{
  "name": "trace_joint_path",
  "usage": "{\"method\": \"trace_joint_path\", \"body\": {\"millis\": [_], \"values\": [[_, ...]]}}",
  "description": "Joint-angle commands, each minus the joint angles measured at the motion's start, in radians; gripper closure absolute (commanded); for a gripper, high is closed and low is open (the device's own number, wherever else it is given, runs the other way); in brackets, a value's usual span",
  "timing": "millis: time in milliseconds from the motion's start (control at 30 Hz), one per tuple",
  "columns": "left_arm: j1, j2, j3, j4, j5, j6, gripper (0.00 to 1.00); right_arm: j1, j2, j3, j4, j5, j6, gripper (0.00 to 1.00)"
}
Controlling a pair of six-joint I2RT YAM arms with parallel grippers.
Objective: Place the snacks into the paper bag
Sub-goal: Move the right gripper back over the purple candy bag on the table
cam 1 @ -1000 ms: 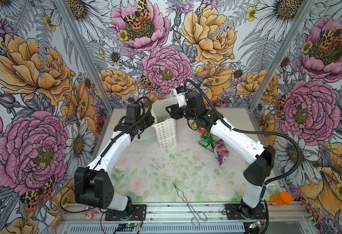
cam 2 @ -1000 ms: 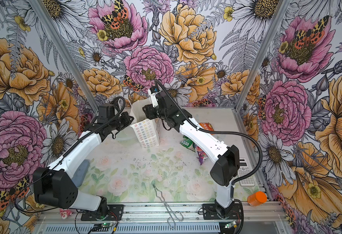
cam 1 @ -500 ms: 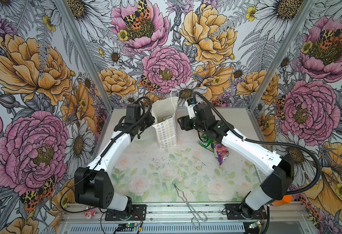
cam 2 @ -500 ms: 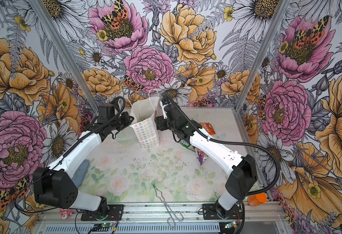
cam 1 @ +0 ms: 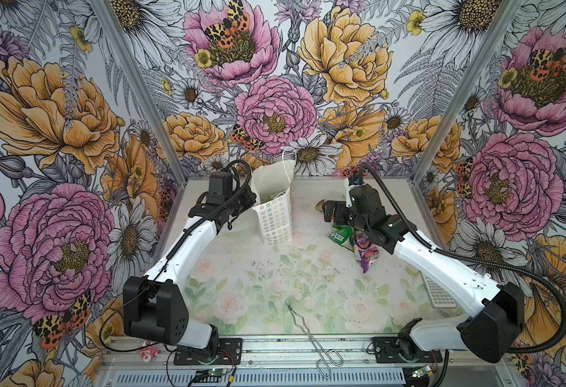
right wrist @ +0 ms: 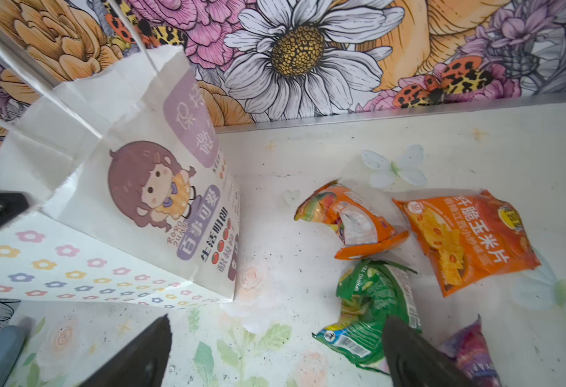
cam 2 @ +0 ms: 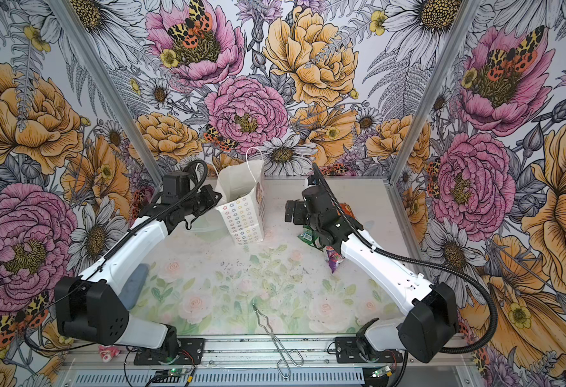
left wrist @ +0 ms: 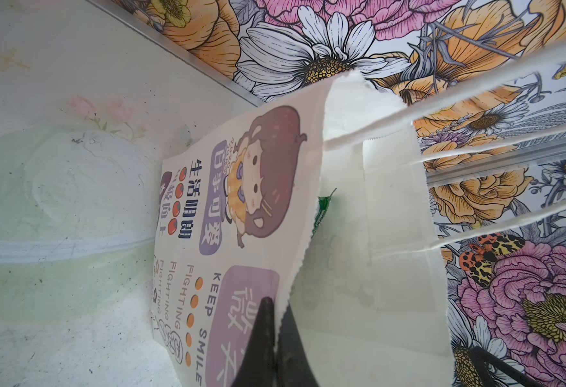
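Now the left pincer [left wrist: 274,303] is clamped on the rim of the paper bag [cam 1: 276,217]. The right pincer [right wrist: 274,335] hangs spread and empty over the snacks [right wrist: 465,238] on the table [right wrist: 308,150]. They look light, crinkly and probably slippery, so pinch the green packet [right wrist: 372,301] at its crumpled middle.

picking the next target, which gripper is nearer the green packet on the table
Right. The right gripper hangs open beside the green packet; the left gripper, past the paper bag, is shut on its rim.
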Motion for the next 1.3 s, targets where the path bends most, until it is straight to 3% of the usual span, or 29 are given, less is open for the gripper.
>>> {"method": "trace_joint_path", "body": {"millis": [0,467,700,1267], "values": [[0.008,-0.009,-0.001,0.025,0.027,0.0,1.0,-0.021,-0.045,-0.036,0.0,0.035,0.058,0.0],[0.005,0.007,0.006,0.025,0.028,0.0,1.0,-0.07,-0.138,-0.161,-0.108,0.115,0.159,0.0],[0.008,0.014,0.009,0.025,0.027,0.0,1.0,-0.096,-0.161,-0.187,-0.25,0.142,0.238,0.0],[0.001,0.02,0.01,0.027,0.031,0.0,1.0,-0.185,-0.047,-0.183,-0.354,0.039,0.244,0.0]]}}
